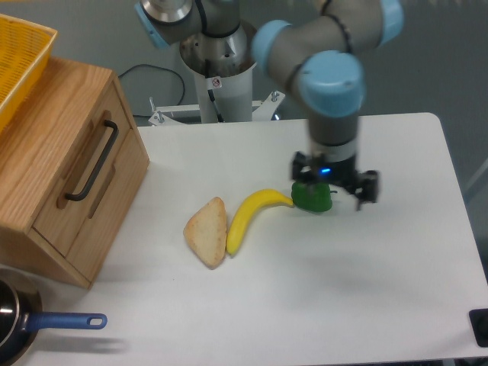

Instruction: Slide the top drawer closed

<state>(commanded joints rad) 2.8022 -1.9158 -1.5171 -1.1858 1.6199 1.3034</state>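
The top drawer (pixel 103 179) is a light-oak panel with a long black bar handle (pixel 91 162), set in the wooden cabinet (pixel 46 145) at the table's left. Its front looks flush with the cabinet face. My gripper (pixel 333 191) hangs far to the right of it, over the middle-right of the table, pointing down from high above it. Its fingers are spread apart and open, with nothing held between them.
A banana (pixel 248 217) and a piece of bread (pixel 207 232) lie mid-table, left of a green pepper. A yellow basket (pixel 19 61) sits on top of the cabinet. A pan with a blue handle (pixel 65 322) is at the front left. The robot base (pixel 221 84) stands at the back.
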